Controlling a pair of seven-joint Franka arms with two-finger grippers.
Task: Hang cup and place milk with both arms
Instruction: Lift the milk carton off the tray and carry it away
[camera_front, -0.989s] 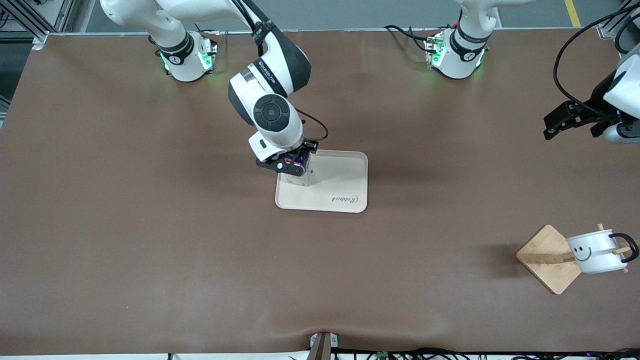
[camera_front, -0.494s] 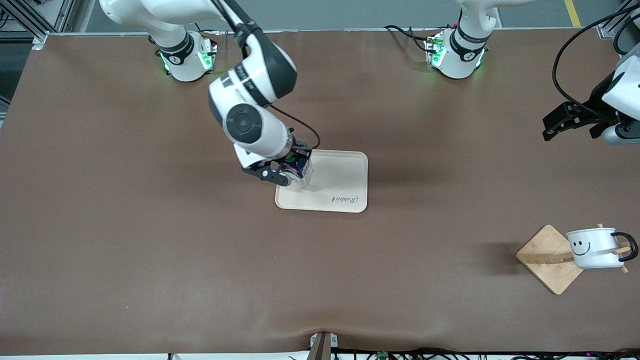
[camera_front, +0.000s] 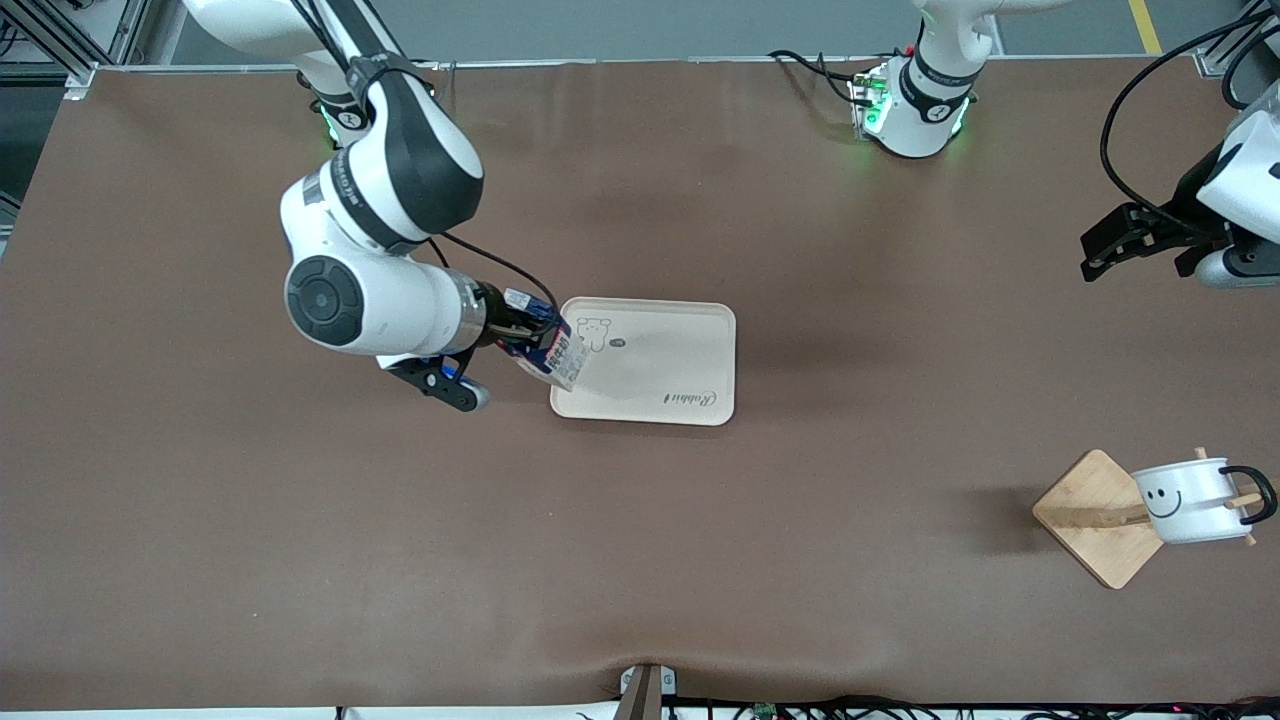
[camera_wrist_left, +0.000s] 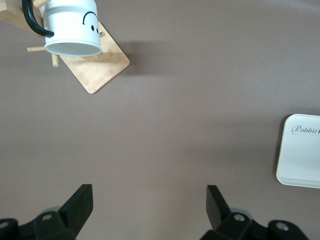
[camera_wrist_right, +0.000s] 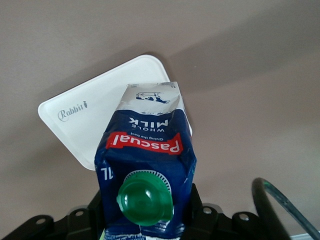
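Note:
My right gripper (camera_front: 520, 338) is shut on the milk (camera_front: 553, 355), a dark blue carton with a green cap (camera_wrist_right: 145, 196) and a white lower part. It holds the carton tilted, with the lower end over the edge of the cream tray (camera_front: 690, 345) at the right arm's end. The right wrist view shows my right gripper (camera_wrist_right: 145, 212) with black fingers on both sides of the milk (camera_wrist_right: 145, 145). The white smiley cup (camera_front: 1185, 500) hangs by its black handle on a peg of the wooden rack (camera_front: 1090, 510). My left gripper (camera_front: 1110, 245) is open and empty in the air; it also shows in the left wrist view (camera_wrist_left: 150, 200).
The tray (camera_wrist_right: 80, 125) bears a "Rabbit" print and a small bear drawing. The left wrist view shows the cup (camera_wrist_left: 70, 27), the rack base (camera_wrist_left: 100, 70) and a corner of the tray (camera_wrist_left: 302, 160). Brown table cloth surrounds them.
The right arm swung toward its own end of the table. The milk went from upright on the tray to tilted at the tray's edge. The left arm barely moved.

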